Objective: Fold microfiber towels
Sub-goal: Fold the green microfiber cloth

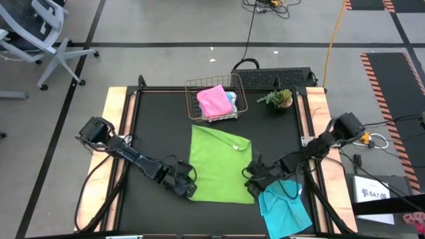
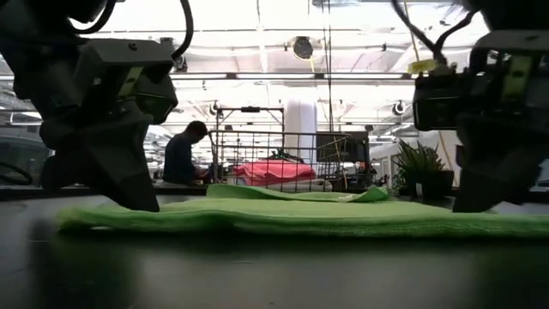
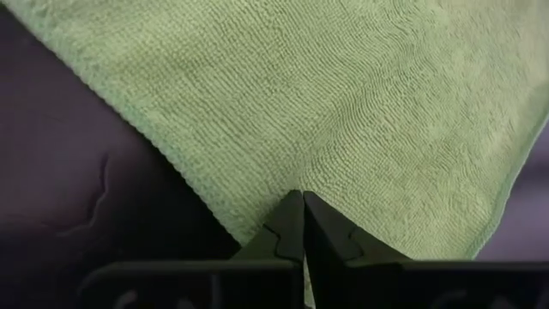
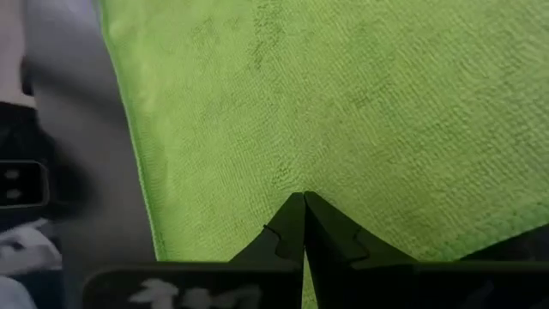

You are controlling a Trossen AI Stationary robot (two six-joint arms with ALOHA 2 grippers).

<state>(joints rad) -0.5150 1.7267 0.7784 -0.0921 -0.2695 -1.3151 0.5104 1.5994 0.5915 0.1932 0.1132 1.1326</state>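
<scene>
While lettering stays unreadable, claws pinch lime towel (image 1: 219, 164)

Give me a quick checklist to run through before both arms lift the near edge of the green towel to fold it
1. Left gripper shut on the lime green towel at its near left corner: ok; the left wrist view shows the fingers pinched on cloth.
2. Right gripper shut on the near right corner: ok, same in the right wrist view.
3. Towel spread flat on the table: not ok; its far right corner is folded over.
4. Fold path clear: ok; the wire basket and the plant stand beyond the far edge.
5. Cyan towel apart from the green one: cannot tell; it lies right by the right gripper.
</scene>
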